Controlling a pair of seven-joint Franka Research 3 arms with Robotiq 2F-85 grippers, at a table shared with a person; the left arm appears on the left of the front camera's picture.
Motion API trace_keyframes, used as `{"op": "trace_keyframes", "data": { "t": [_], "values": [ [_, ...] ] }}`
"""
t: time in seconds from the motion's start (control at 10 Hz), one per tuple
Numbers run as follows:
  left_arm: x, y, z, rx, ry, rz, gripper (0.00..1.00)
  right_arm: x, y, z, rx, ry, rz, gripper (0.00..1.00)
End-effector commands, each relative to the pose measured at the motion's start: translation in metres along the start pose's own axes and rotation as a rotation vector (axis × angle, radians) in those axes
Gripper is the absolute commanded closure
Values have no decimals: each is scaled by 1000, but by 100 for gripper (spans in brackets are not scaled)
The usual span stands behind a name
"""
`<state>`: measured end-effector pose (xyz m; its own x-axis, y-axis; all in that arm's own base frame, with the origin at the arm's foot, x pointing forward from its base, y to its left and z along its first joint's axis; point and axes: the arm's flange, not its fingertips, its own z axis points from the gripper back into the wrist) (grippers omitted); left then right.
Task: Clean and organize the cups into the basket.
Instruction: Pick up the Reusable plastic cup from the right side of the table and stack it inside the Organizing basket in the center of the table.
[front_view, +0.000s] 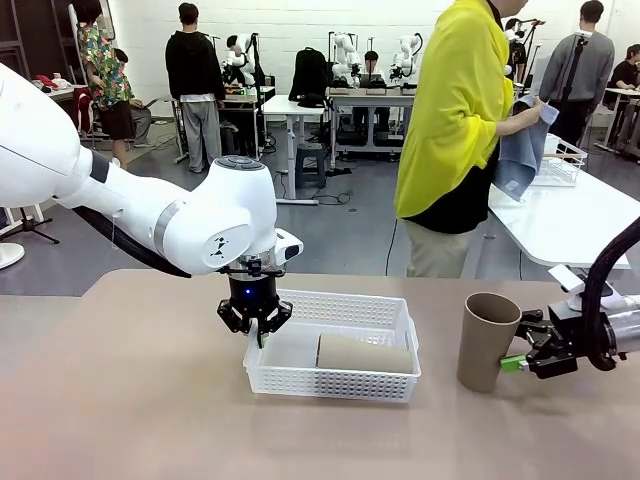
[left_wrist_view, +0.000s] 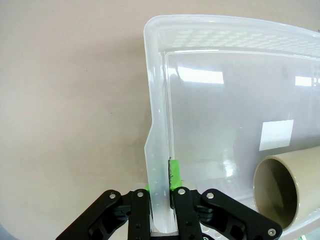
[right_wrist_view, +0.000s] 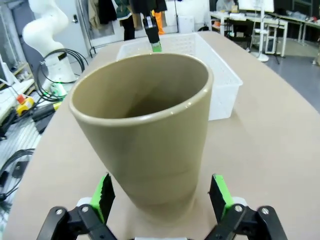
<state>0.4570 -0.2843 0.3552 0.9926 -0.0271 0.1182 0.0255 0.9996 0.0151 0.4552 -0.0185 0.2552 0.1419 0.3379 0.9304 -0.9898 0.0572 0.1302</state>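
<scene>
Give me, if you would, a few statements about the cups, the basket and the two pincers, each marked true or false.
1. The left pincer is clamped on the basket at its end wall. True.
2. The brown cup in the basket stands upright. False: it lies on its side.
3. The right pincer is shut on the upright cup. False: its jaws are open, one pad on each side of the cup.
4. The upright cup stands on the table, outside the basket. True.

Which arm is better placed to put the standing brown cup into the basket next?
Right. The right gripper stands open around the upright cup, pads on either side. The left gripper is shut on the end wall of the basket, so occupied.
</scene>
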Motion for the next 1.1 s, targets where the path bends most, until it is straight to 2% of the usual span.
{"op": "trace_keyframes", "data": {
  "t": [0.0, 0.4, 0.5, 0.6, 0.7, 0.9, 1.0],
  "values": [
    [0, 0, 1, 3, -1, -1, 100, 3, -9, -11, -3, -17, -23, 0],
    [0, 0, 1, 3, -1, -1, 100, 3, -10, -28, 30, -3, -21, 0],
    [0, 0, 1, 3, -1, -1, 100, 3, -10, -27, 37, -3, -5, 57],
    [0, 0, 1, 3, -1, -1, 100, 3, -10, -27, 36, -8, -3, 58],
    [0, 0, 1, 3, -1, -1, 100, 3, -10, -26, 37, -13, -1, 100],
    [0, 0, 1, 3, -1, -1, 100, 3, -10, -26, 37, -11, 5, 100],
    [0, 0, 1, 3, -1, -1, 100, 4, -9, -26, 29, -9, 6, 77]
  ]
}}
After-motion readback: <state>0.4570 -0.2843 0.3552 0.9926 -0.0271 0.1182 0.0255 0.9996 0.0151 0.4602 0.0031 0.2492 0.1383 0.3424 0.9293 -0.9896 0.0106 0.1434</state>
